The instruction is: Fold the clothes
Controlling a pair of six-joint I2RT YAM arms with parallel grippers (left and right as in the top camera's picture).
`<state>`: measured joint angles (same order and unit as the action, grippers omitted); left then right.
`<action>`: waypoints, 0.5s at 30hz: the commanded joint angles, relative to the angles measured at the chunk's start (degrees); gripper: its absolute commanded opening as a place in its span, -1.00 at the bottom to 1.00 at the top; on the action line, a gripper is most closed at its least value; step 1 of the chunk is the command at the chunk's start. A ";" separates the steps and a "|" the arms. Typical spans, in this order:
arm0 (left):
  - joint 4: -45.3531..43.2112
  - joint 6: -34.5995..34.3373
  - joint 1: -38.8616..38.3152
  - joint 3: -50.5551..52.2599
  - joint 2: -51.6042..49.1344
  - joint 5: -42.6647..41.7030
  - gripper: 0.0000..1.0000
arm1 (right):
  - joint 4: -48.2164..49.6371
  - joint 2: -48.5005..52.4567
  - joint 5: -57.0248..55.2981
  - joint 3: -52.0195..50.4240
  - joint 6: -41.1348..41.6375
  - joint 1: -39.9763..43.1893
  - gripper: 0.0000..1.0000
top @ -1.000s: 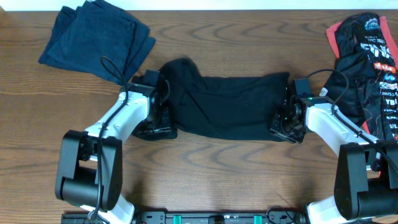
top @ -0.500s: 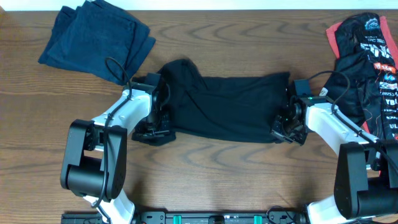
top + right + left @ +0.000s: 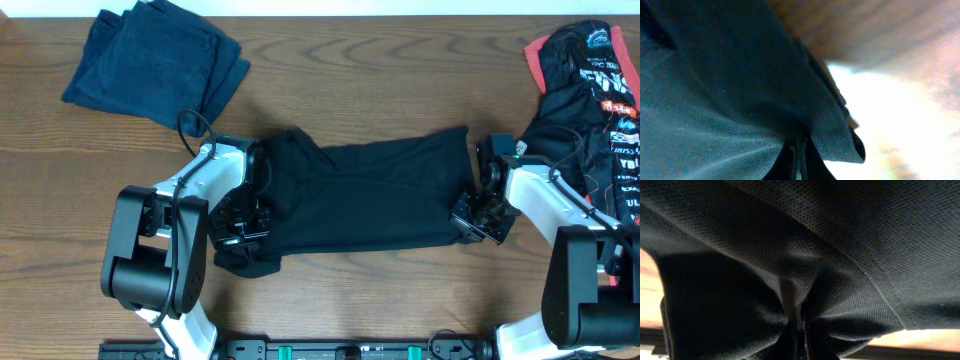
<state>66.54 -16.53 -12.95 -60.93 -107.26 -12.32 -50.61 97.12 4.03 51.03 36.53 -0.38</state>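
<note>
1. The black shirt is lying across the middle of the worktop, stretched between both arms.
2. The left arm is clenching its jaws on the shirt's bunched left end.
3. The right arm is pinching the shirt's right edge in its jaws.
4. A folded dark blue cloth is sitting far left, and a red-trimmed black garment is lying far right.

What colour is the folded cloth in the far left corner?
The folded cloth is dark blue; the overhead view shows it best.
</note>
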 commanded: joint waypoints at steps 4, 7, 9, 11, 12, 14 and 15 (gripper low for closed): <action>3.10 -0.22 -0.04 0.70 1.81 -0.35 -0.88 | -2.47 -0.70 -4.94 -0.39 4.83 1.22 -0.98; 3.54 -0.24 -0.04 0.70 5.60 -0.35 -0.88 | -2.80 -3.50 -5.70 -0.39 4.98 1.22 -0.97; 3.72 -1.05 -0.02 0.70 8.96 -0.33 -0.88 | -2.97 -5.97 -5.53 -0.35 4.26 1.22 -0.82; 4.33 -1.16 -0.02 0.70 12.39 -0.33 -0.82 | -3.02 -8.31 -5.49 -0.33 2.78 1.22 -0.21; 4.94 -1.11 -0.02 0.70 13.79 -0.33 -0.52 | -3.02 -9.33 -5.49 -0.33 1.95 1.22 0.35; 6.67 -1.05 -0.02 0.70 15.78 -0.09 0.37 | -3.08 -11.23 -5.49 -0.33 0.83 1.22 0.98; 7.45 -0.59 -0.02 0.70 16.31 -0.09 0.47 | -3.15 -12.09 -5.49 -0.33 0.66 1.22 0.98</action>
<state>72.40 -16.88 -12.95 -60.55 -92.99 -13.17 -53.58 87.90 0.14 50.85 39.11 0.36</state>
